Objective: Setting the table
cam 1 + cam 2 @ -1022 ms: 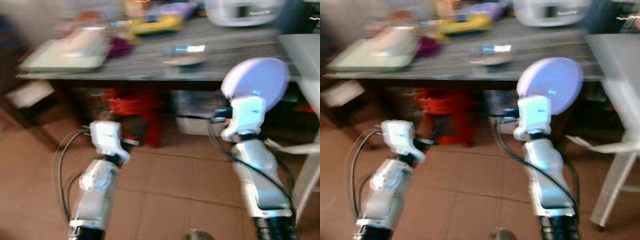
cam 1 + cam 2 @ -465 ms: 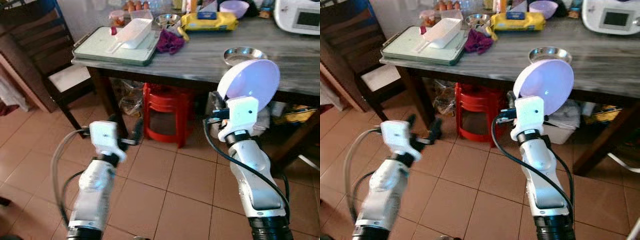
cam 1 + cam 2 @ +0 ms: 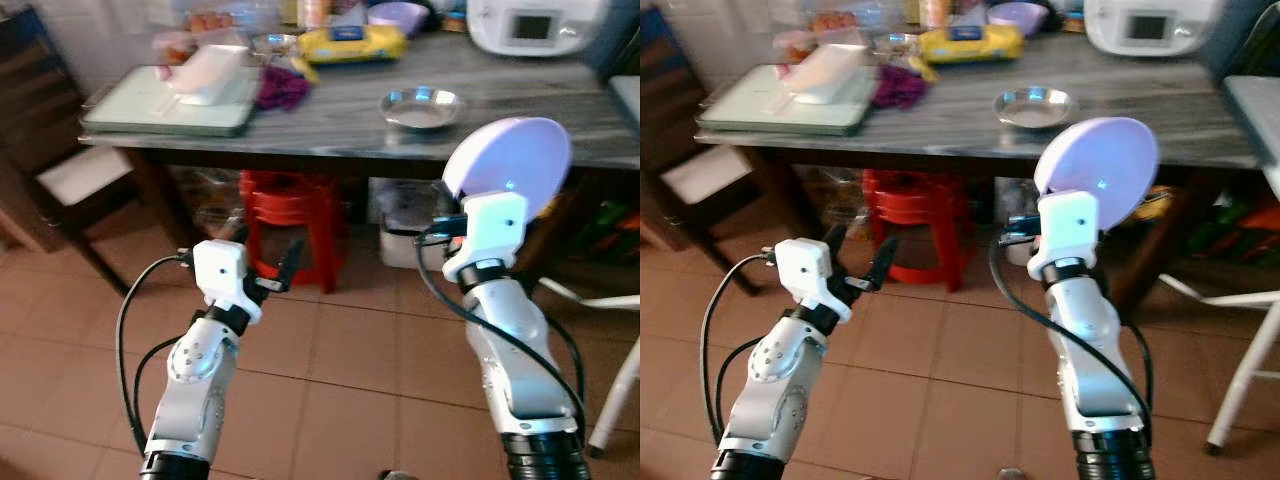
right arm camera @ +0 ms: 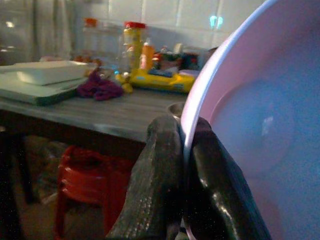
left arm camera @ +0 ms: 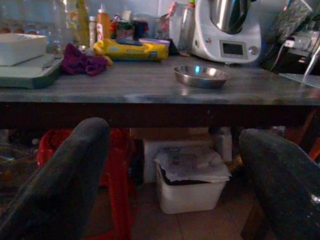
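Observation:
A lilac bowl (image 3: 510, 160) stands on edge in front of the grey wooden table (image 3: 330, 125), well above tabletop height. My right gripper (image 4: 184, 131) is shut on its rim, one black finger on each face. My left gripper (image 3: 860, 250) is open and holds nothing; it hovers lower down over the tiled floor, pointing at the space under the table. A small steel bowl (image 3: 422, 105) sits on the table just behind the lilac bowl.
On the table are a green tray (image 3: 160, 110) with a white container (image 3: 210, 72), a purple cloth (image 3: 283, 88), a yellow packet (image 3: 350, 42) and a white appliance (image 3: 535, 22). Red stools (image 3: 290, 205) and a white bin (image 5: 187, 180) stand underneath. A dark chair (image 3: 50, 150) is at left, a white leg (image 3: 620, 390) at right.
The whole picture has swung sideways and sharpened, so the camera has moved. Both arms keep their pose and the bowl stays in the right gripper.

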